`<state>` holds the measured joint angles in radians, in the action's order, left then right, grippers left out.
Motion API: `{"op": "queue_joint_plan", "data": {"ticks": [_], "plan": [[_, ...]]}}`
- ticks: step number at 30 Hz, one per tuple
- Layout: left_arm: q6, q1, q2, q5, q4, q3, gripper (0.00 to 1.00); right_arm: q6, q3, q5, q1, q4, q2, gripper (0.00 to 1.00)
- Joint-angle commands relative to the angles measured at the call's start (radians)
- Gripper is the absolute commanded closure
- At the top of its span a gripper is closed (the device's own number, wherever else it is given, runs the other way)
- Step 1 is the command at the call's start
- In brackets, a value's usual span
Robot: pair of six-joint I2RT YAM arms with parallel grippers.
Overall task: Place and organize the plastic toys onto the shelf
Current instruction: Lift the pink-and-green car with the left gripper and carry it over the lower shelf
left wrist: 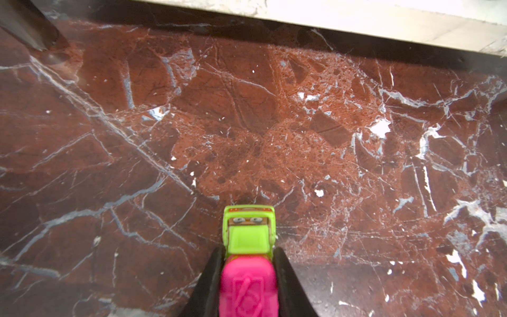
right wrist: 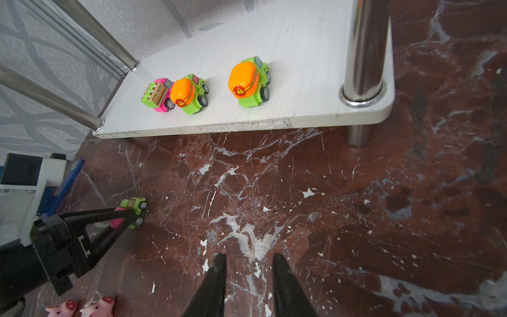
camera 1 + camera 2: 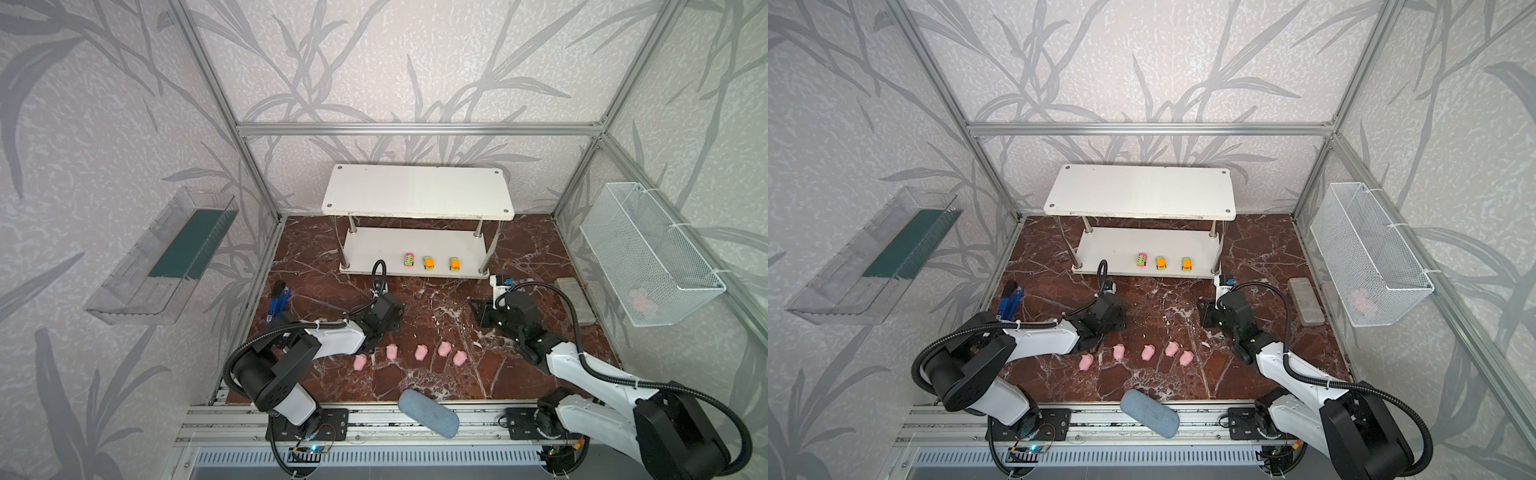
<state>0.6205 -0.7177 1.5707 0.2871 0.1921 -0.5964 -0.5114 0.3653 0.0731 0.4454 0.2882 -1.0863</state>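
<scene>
Recording the pick-up step in hand on the last car off the shelf. Finding the left tool (image 1: 248,254) clamping the pink-and-green car (image 1: 248,233) by its pink rear flanks, wheels apparently resting on the table (image 1: 137,137), just in front of the shelf (image 3: 415,189) toward its left end. Noting the lime cab pointing away from the wrist toward the shelf's front edge, long axis lying in line with the tool and roughly square to that edge. Judging the next move as calling for a lift clear of the table, a forward carry over the shelf's front edge and a set-down left of the shelved pink car (image 3: 409,260), matching the row's spacing. Counting five pigs (image 3: 420,353) lying in a loose row well in front of the shelf, awaiting transfer. Logging two orange-and-green cars (image 3: 428,263) standing right of the shelved pink car. Finding the right tool (image 2: 248,260) hovering in front of the shelf's right end, jaws parted, holding nothing.
</scene>
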Motion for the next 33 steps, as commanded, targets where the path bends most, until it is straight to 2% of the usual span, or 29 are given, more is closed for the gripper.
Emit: {"op": "queue_joint_plan", "data": {"ticks": [1,9,16,25,33], "plan": [[-0.011,0.01,-0.038,0.013,-0.032,-0.023,0.75,-0.01,-0.011,0.01,-0.006,0.027,-0.007,0.7],[-0.078,0.079,-0.215,-0.067,-0.179,-0.055,0.77,-0.01,-0.01,0.014,-0.01,0.034,-0.015,0.7],[-0.192,0.161,-0.308,-0.077,-0.291,-0.139,0.77,-0.019,-0.008,0.03,-0.012,0.064,-0.045,0.7],[-0.242,0.259,-0.205,-0.15,-0.237,-0.216,0.77,-0.016,-0.001,0.035,-0.013,0.071,-0.061,0.7],[-0.261,0.269,-0.058,-0.154,-0.168,-0.291,0.77,-0.014,-0.002,0.033,-0.013,0.076,-0.073,0.7]]}}
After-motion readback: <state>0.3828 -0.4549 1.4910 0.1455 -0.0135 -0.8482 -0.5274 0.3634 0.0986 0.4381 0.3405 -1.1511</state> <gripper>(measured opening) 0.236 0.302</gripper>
